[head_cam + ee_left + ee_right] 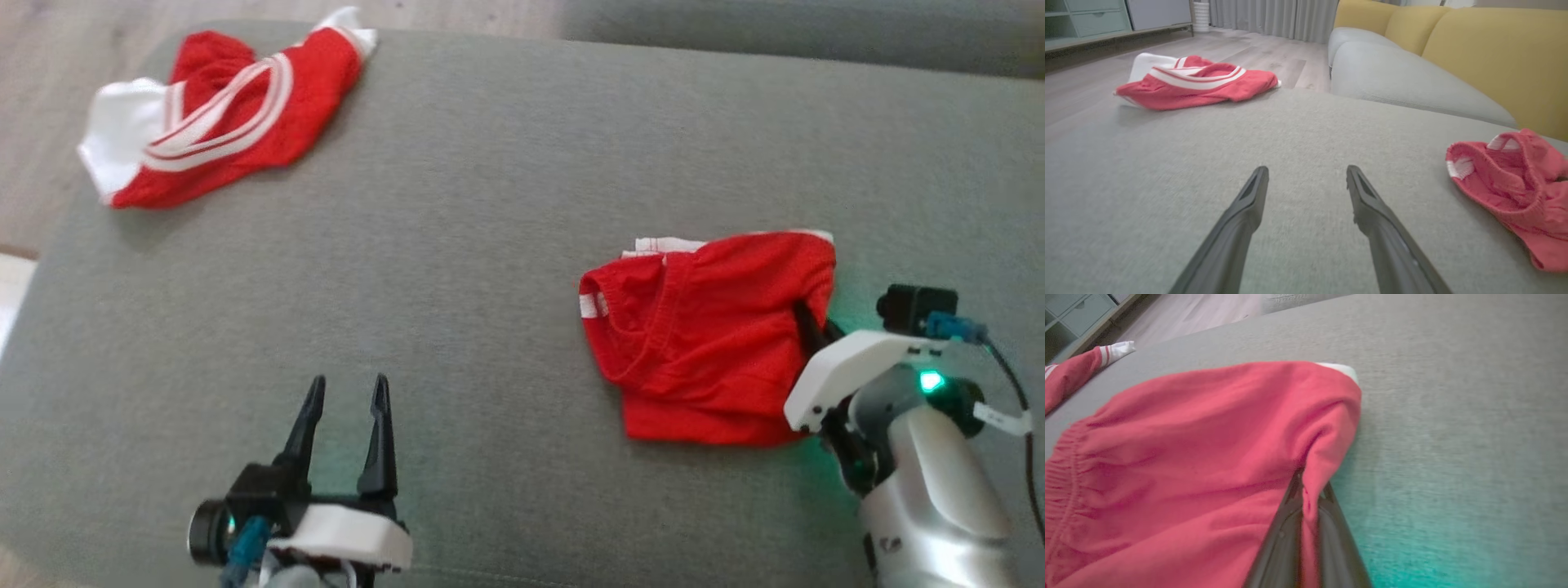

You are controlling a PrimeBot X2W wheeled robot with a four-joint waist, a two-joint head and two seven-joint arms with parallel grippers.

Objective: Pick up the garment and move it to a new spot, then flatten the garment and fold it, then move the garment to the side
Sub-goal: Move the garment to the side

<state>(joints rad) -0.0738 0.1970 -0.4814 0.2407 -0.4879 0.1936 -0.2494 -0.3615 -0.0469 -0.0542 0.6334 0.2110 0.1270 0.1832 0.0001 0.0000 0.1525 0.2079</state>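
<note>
A folded red garment (706, 339) with a white trim lies on the grey cushion (490, 204), right of centre. My right gripper (810, 327) is shut on the garment's right edge; in the right wrist view the two dark fingers (1290, 522) pinch a fold of red cloth (1306, 490) between them. The same garment (1515, 192) shows at the right of the left wrist view. My left gripper (344, 390) stands open near the front edge, well left of the garment, with nothing between its fingers (1241, 216).
A second red garment with white stripes (220, 114) lies crumpled at the cushion's far left corner. Wooden floor (1274, 57) lies beyond it. A yellow sofa back (1494, 53) and a grey seat (1404, 81) stand behind the cushion.
</note>
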